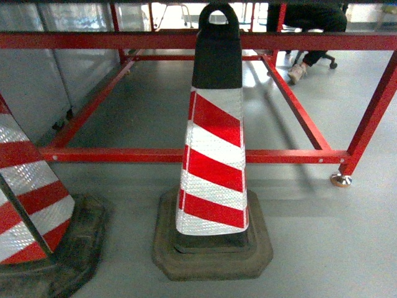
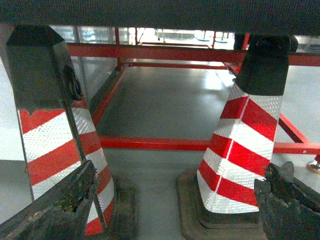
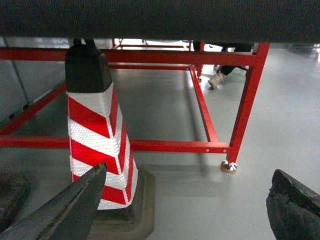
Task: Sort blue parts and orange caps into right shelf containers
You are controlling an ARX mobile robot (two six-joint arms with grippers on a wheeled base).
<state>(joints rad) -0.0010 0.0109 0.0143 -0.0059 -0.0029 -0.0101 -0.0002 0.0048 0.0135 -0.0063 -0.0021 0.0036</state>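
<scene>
Both the left gripper (image 2: 175, 200) and the right gripper (image 3: 185, 205) hung wide apart and held nothing, facing striped traffic cones (image 1: 213, 149) before a red frame (image 1: 186, 155).

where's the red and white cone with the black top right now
In the head view the striped cone stands centre frame on the grey floor, just in front of the red frame's low rail, with a second cone at the left edge.

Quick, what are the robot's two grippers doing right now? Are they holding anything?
Left gripper: open, holding nothing.
Right gripper: open, holding nothing.
</scene>
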